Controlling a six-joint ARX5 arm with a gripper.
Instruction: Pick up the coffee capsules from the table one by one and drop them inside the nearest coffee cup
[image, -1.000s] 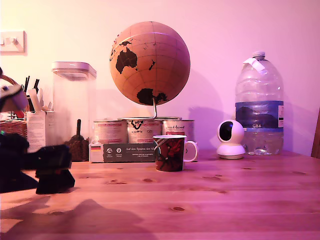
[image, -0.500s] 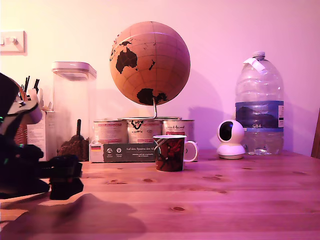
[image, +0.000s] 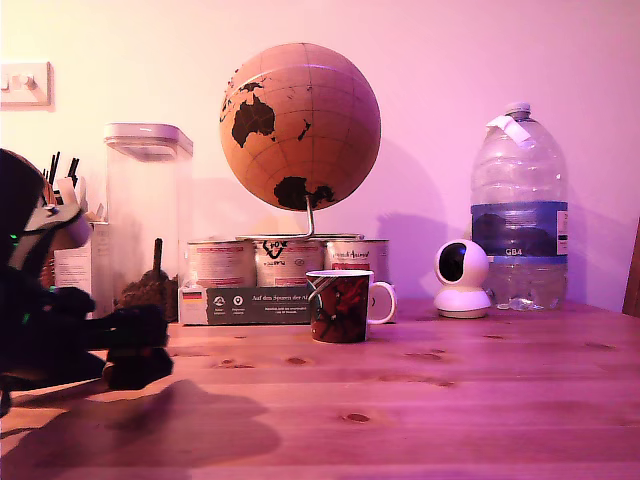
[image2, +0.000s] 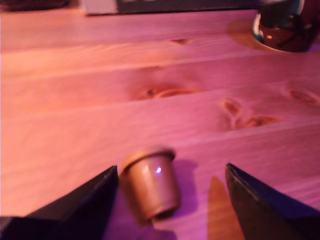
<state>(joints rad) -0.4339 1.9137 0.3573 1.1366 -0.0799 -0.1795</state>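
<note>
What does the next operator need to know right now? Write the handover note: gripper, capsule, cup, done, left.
Gripper: open, low over the table, fingers either side of the capsule, one finger close beside it, the other clearly apart; nothing held.
Coffee capsule: lying tilted on the wood between the fingers, wider rim pointing away from the gripper. Not visible in the exterior view.
Coffee cup: upright on the table in front of the tins, to the right of the arm in the exterior view; its inside is not visible.
Done: approach and lining up.
Left: close on the capsule, lift, carry to the cup, drop. Only one capsule is in view.
</note>
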